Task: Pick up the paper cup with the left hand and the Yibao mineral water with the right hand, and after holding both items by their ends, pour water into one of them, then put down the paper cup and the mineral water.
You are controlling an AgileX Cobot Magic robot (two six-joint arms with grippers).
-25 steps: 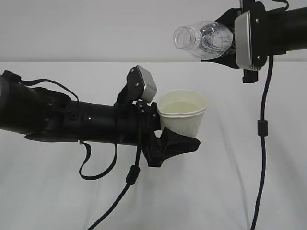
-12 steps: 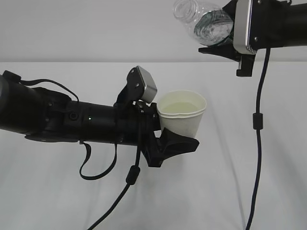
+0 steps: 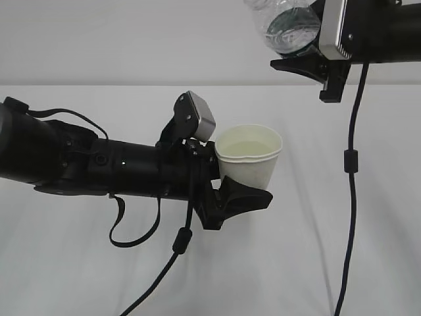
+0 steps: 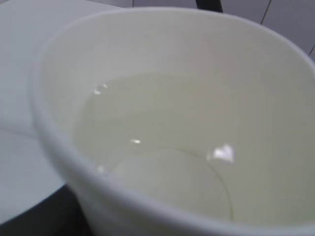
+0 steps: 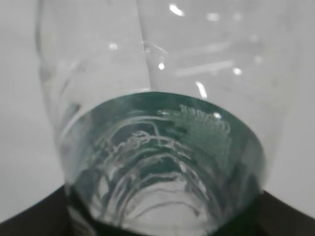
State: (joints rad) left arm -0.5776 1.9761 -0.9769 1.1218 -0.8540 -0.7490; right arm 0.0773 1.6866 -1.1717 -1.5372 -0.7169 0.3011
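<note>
At the top right of the exterior view, the right claw has carried the Yibao mineral water higher and tipped it back toward upright, so the neck and mouth now run off the top edge of the picture. A second ago the bottle lay nearly on its side, mouth pointing left and fully in view above the cup; half a second ago it was partway up. The right claw is clamped on the bottle's base end, and the right wrist view shows the green label close up with clear ribbed plastic beyond; little or no water visible inside, hard to tell. The left claw has not shifted: it holds the paper cup by its lower end, upright, above the white counter, well apart from the bottle. The left wrist view shows pale liquid in the paper cup, surface calm with glints. Judgement: pouring looks finished and the bottle is being righted and drawn away; what's left is setting both items down on the counter. Cup is fairly full, so lowering it level matters.
</note>
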